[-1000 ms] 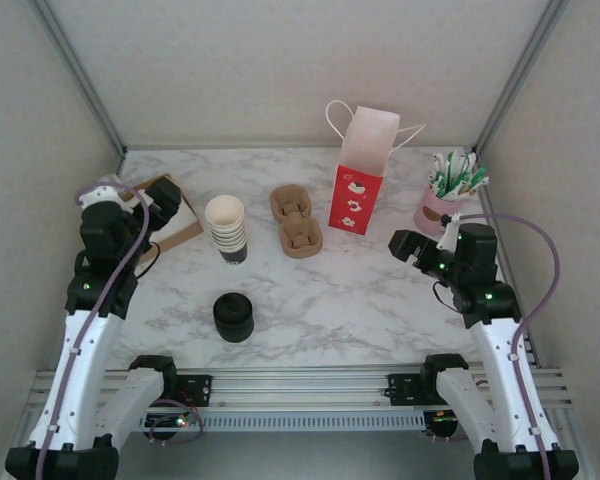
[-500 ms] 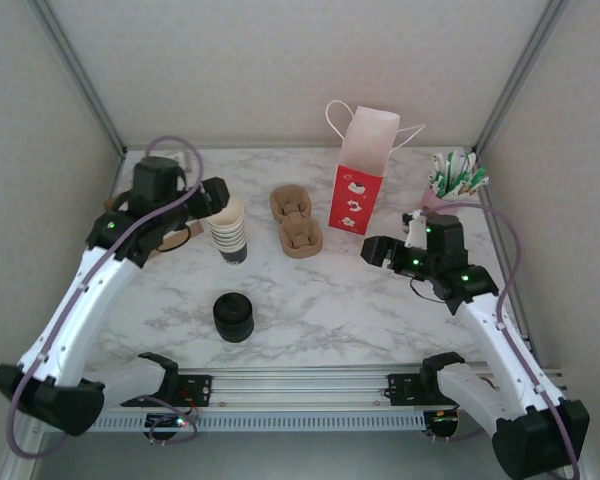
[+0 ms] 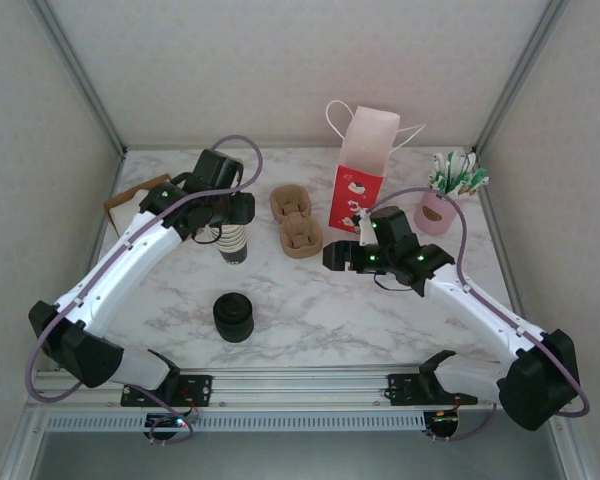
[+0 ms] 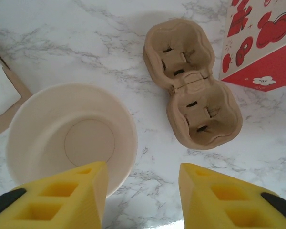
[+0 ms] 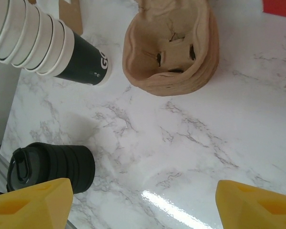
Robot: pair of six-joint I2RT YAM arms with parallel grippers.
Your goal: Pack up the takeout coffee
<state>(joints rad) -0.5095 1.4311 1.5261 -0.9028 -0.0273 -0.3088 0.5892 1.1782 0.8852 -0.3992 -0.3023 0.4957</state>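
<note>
An open brown box (image 3: 117, 201) lies in the far-left corner of the marble tabletop (image 3: 380, 310). Right of it, left of the middle, stands a stack of cream paper cups (image 3: 230, 240) nested on a dark bottom cup (image 5: 83, 64). The left gripper (image 4: 142, 179) hangs directly over this stack. Its yellow fingers are apart and clamp nothing: the left finger (image 4: 62, 198) lies over the open top cup (image 4: 71, 138), and the other is over bare marble just outside the rim. Toward the near edge, below the cups, sits a squat black cup with a lid. Where the takeout coffee itself stands I cannot tell. At the middle of the tabletop lies a brown pulp cup carrier (image 3: 295, 222) with two wells, one toward the far edge and one nearer. The right gripper (image 5: 144, 191) hovers just beside the carrier's near-right side, its fingers spread wide over bare marble and gripping nothing. Behind it, toward the far edge, the tall red-and-white paper bag (image 3: 358, 195) stands upright with its mouth open. Near the right edge a pink cup (image 3: 437, 212) holds green-and-white sticks (image 3: 455, 175).
</note>
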